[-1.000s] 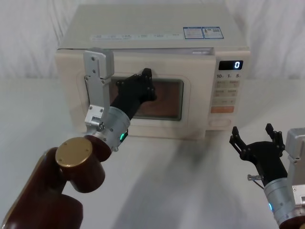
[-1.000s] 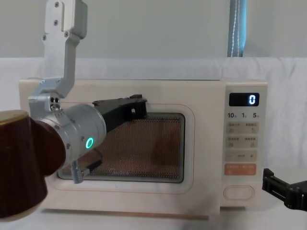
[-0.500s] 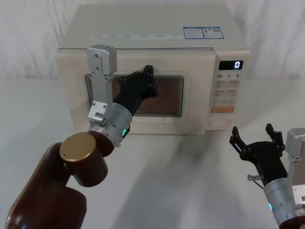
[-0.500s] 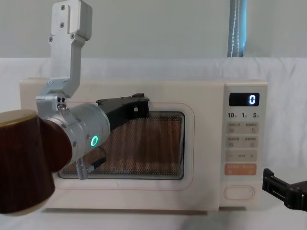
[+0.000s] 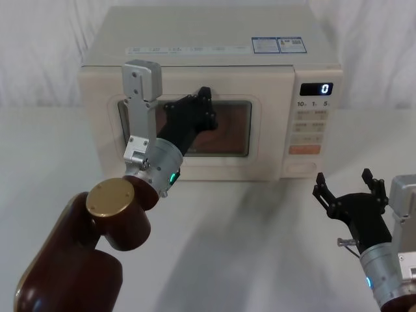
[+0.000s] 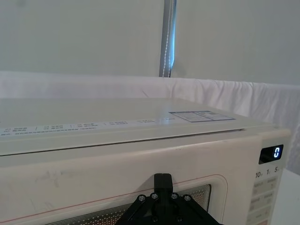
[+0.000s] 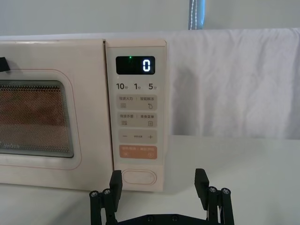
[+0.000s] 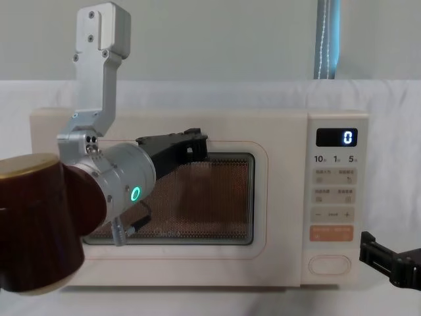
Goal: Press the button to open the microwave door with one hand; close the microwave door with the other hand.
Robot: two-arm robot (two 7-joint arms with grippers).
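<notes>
A: Where is the microwave [image 5: 208, 97] now, and how is its door?

B: It stands on the white worktop [image 5: 260, 247], at the far side from the robot. The microwave door [image 8: 197, 263] lies almost flat with the front of the oven, but is still slightly ajar. The black display [image 7: 135, 64] shows a white 0.

A: And the left claw [image 5: 203, 107]?

B: It is up against the door, at the upper edge of the dark glass window [image 8: 223, 204]. Its black tip touches the panel there, or is just before it. How far the fingers are apart, I cannot tell; the left wrist view gives only the top of the claw [image 6: 162, 187] against the cream panel.

A: What about the other arm?

B: The right claw [image 5: 350, 187] is low over the worktop, in front of the oven's right end and apart from it. Its fingers [image 7: 201, 180] are spread wide and hold nothing. In the right wrist view, the button [image 7: 138, 177] sits beyond the gap between them, under the orange key [image 7: 138, 152].
</notes>
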